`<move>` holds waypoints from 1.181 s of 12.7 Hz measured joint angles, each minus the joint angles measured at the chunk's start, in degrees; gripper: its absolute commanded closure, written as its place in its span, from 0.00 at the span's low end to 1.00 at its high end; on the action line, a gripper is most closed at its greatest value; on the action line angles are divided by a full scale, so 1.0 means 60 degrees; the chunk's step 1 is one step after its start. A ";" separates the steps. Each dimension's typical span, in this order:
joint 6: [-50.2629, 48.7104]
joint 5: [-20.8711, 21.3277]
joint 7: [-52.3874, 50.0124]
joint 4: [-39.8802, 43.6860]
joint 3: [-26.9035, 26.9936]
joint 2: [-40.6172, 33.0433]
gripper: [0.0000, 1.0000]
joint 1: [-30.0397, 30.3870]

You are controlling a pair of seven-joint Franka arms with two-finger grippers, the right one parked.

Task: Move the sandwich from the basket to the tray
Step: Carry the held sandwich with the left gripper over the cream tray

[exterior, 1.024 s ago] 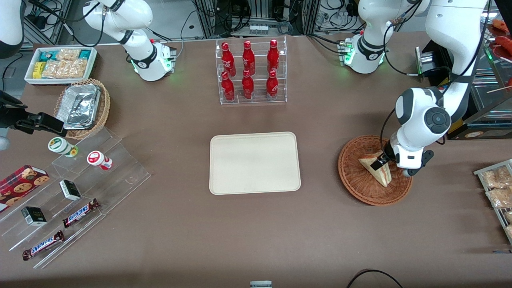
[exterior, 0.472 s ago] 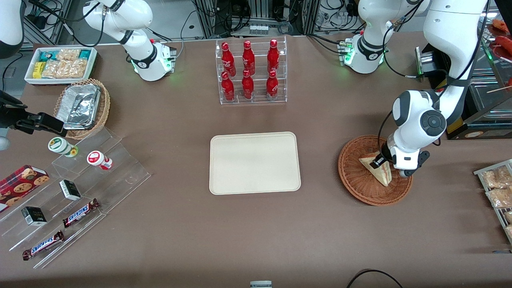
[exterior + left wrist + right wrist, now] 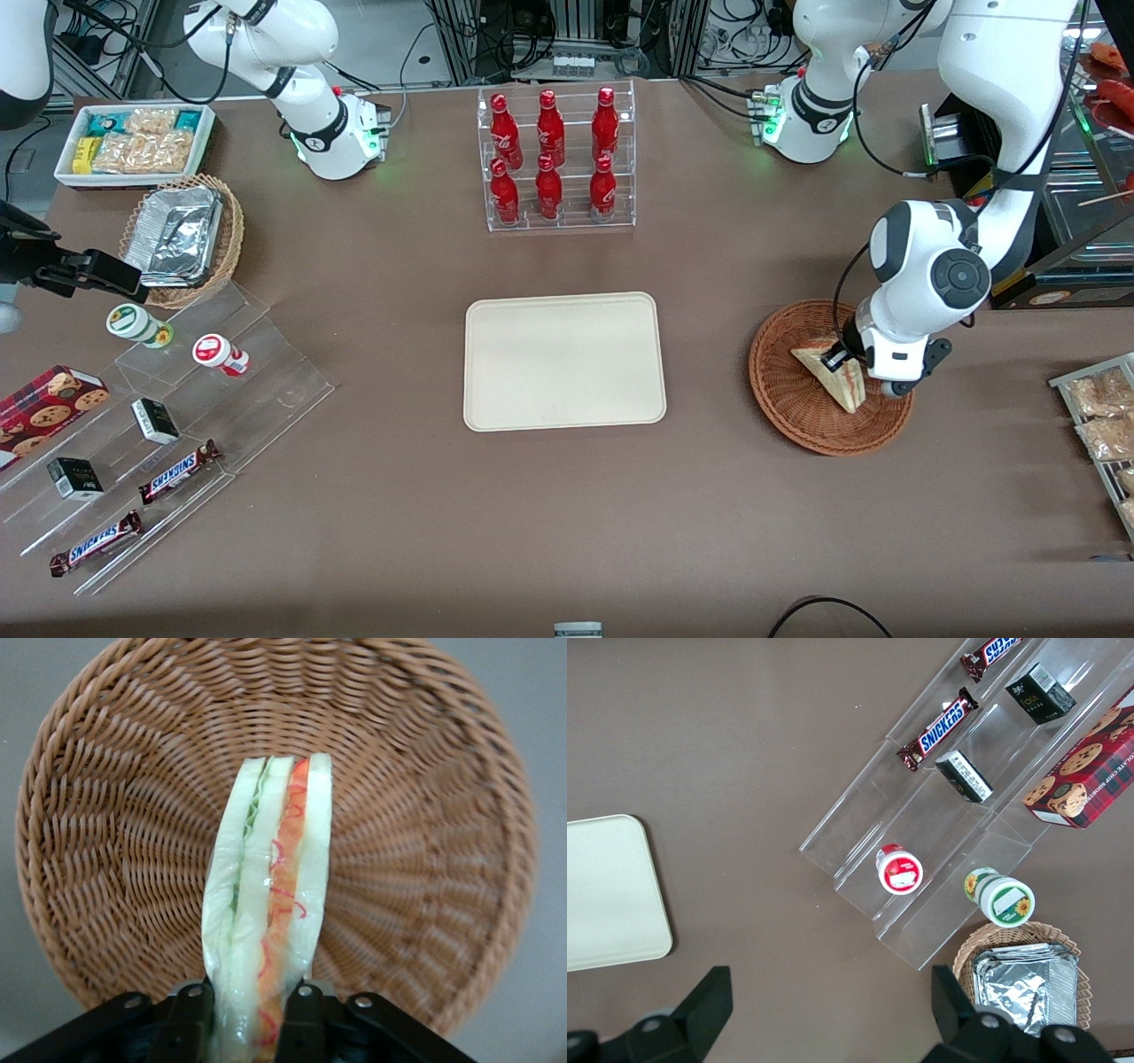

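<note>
The sandwich [image 3: 833,377] is a pale triangular wedge with red and green filling, standing on edge over the round reddish-brown wicker basket [image 3: 788,390] toward the working arm's end of the table. My gripper [image 3: 840,359] is shut on the sandwich, its black fingers [image 3: 190,1019] pressing both bread faces. In the left wrist view the sandwich [image 3: 270,904] runs out from between the fingers across the basket [image 3: 425,815]. The cream rectangular tray [image 3: 563,361] lies flat in the middle of the table, apart from the basket, with nothing on it.
A clear rack of red bottles [image 3: 554,159] stands farther from the front camera than the tray. Toward the parked arm's end are a tan basket of foil containers [image 3: 182,237], a white snack box [image 3: 135,142] and a clear stepped stand with chocolate bars [image 3: 177,470]. Snack packets [image 3: 1099,416] lie near the reddish-brown basket.
The gripper has shifted slightly toward the tray, with the sandwich held in it; the wedge has moved along with it over the basket.
</note>
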 measured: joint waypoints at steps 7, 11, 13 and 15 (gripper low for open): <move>-0.2027 0.0003 0.0552 0.1952 -0.0066 0.0074 1.00 -0.1779; -0.2023 0.0001 0.0625 0.2814 -0.0109 0.0833 1.00 -0.3331; -0.2012 0.0000 0.0362 0.3643 -0.0113 0.1693 1.00 -0.4221; -0.2020 0.0003 -0.0204 0.4651 -0.0107 0.2666 1.00 -0.4850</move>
